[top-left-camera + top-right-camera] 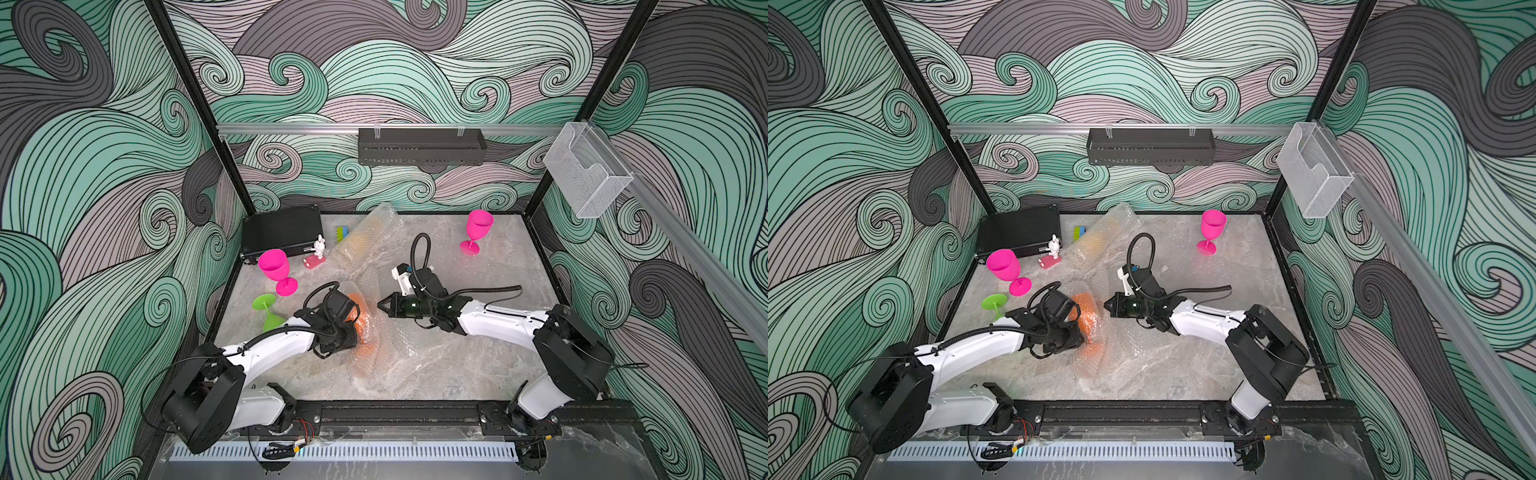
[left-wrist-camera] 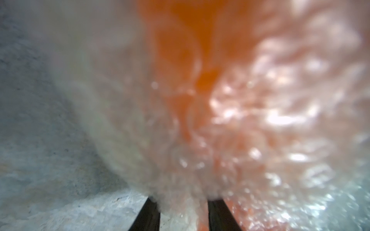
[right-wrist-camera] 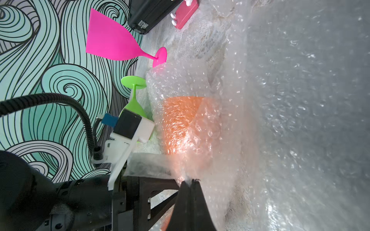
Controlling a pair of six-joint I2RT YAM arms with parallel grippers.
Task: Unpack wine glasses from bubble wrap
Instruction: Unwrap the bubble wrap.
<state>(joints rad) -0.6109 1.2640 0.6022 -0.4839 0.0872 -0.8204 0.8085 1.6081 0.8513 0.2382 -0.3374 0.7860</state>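
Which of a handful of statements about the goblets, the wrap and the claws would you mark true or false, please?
1. The left magenta goblet and the right magenta goblet both stand upright and unwrapped. True.
2. The orange goblet is bare. False: bubble wrap covers it.
3. The right claw is shut on the bubble wrap. True.
4. The lime green goblet sits inside the black case. False: it is out on the table.
5. The left claw hangs open over bare table. False: it is closed on the wrapped orange goblet.
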